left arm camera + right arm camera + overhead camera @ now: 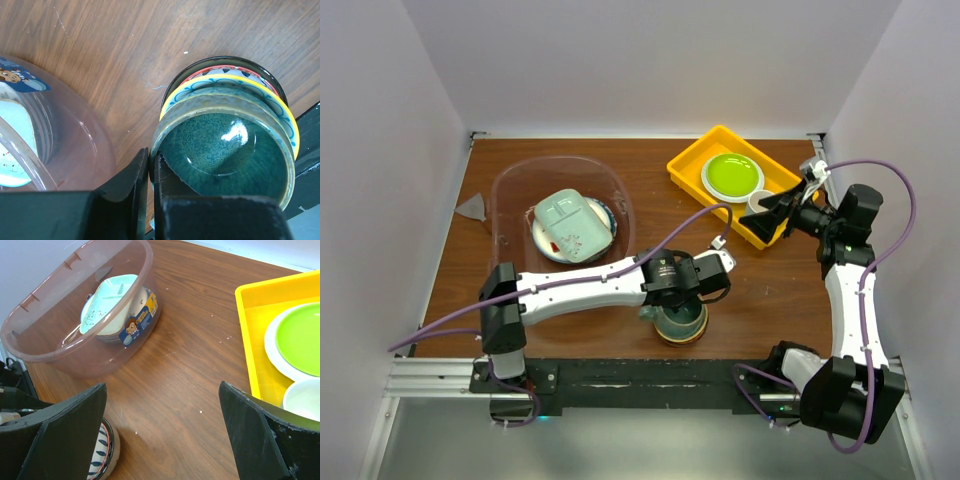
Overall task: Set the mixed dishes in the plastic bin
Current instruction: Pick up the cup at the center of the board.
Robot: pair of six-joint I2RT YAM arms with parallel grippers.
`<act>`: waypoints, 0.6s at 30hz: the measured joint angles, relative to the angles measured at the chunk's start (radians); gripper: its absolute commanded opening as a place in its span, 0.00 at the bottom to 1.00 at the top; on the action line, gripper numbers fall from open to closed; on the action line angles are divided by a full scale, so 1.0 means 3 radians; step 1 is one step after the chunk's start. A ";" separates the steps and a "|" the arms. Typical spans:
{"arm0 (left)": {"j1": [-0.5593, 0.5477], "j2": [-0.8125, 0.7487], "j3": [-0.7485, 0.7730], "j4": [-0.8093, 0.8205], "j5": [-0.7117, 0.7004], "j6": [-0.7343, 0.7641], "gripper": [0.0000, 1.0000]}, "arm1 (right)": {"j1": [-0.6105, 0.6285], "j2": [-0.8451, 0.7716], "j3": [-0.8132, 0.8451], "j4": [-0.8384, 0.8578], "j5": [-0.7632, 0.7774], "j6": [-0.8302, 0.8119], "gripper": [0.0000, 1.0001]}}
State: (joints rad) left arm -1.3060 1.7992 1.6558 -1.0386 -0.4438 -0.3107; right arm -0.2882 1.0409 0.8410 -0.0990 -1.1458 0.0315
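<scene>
Am pinching teal bowl (225,150) rim in left claw (151,161); glazed edge risking slipping, nested bowls (226,80) beneath claw dragging along.

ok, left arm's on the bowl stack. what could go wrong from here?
The left fingers pinch the teal bowl at one edge of its rim only; it may tilt or slip on lifting.
It sits nested in the yellow-rimmed bowl, which might come up too, then drop.

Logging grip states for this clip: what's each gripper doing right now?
Left gripper: closed on the rim of the teal bowl.
Right gripper: open, holding nothing.
</scene>
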 measured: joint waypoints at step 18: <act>-0.0041 -0.0257 0.0032 0.0001 -0.0071 0.0017 0.00 | -0.0001 0.0000 0.0000 -0.0022 -0.0004 -0.0024 0.98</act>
State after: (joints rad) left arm -1.3182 1.7222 1.6653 -1.0382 -0.4652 -0.3058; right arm -0.2886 1.0409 0.8410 -0.1055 -1.1469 0.0242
